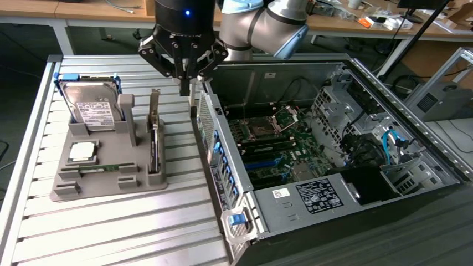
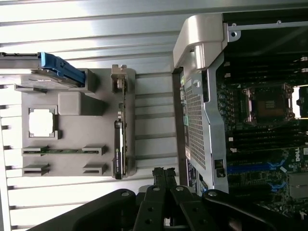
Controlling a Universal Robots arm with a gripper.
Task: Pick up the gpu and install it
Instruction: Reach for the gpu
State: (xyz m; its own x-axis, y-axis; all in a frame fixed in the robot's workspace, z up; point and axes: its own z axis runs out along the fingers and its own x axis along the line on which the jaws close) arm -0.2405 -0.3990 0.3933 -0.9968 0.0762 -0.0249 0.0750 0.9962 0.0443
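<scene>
Tool (image 1: 185,76), fingers pressed together and holding nothing, poised above the gap between the grey holder (image 1: 103,187) and the open computer case (image 1: 244,220) on the slatted bench (image 1: 111,235). The gpu (image 1: 154,138) stands on edge in a holder slot, below the tool and just to its side away from the case, untouched. Beyond it from the tool: hard drive (image 1: 92,108), processor (image 1: 81,151), memory strip (image 1: 103,168). Motherboard (image 1: 273,138) exposed inside the case
</scene>
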